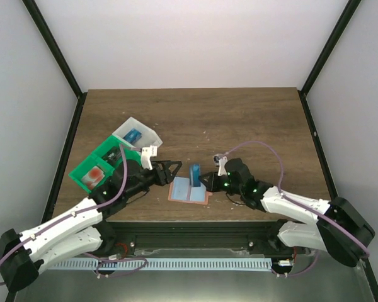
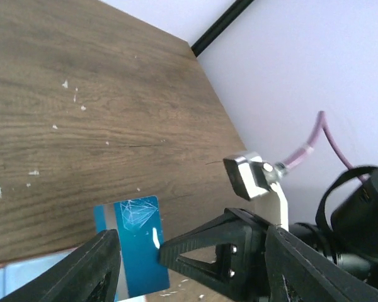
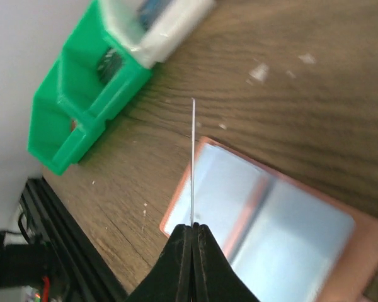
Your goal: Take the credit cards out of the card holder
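Note:
The card holder lies open and flat on the wood near the front edge, light blue with salmon edging. A blue credit card stands on edge above it. My right gripper is shut on that card's edge; in the right wrist view the card shows as a thin line rising from the pinched jaws. My left gripper is open just left of the card. In the left wrist view its fingers straddle the blue card without touching it.
A green tray sits at the left with a red-and-white item inside. A white tray behind it holds a blue item. Both trays also show in the right wrist view, green and white.

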Robot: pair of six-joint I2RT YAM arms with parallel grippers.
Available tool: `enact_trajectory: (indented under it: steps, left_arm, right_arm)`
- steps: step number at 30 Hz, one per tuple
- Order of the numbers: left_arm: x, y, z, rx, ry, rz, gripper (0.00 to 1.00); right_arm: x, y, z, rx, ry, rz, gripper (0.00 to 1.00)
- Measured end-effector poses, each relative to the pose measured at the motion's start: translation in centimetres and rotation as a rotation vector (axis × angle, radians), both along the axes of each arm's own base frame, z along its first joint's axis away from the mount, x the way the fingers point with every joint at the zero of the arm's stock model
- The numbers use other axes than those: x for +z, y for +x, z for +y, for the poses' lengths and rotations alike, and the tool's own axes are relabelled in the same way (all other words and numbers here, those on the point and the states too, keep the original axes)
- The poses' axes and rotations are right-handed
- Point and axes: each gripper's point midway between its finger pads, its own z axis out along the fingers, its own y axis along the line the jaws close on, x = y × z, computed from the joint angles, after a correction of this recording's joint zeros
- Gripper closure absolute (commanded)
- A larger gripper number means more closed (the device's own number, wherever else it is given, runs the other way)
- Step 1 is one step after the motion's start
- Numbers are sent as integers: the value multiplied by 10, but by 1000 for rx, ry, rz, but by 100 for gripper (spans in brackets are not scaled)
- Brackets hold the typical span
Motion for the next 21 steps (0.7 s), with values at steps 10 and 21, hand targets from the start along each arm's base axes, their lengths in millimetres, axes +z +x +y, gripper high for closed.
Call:
enact_trajectory:
  steps: [10, 21]
  left_arm:
    - [26, 3, 0, 58, -167, 283, 43]
    - [19, -14, 8, 134, -341, 598, 50]
  right_arm:
    - [58, -20, 27, 276, -97, -711, 100]
    - [68, -13, 26, 321, -359, -1154, 100]
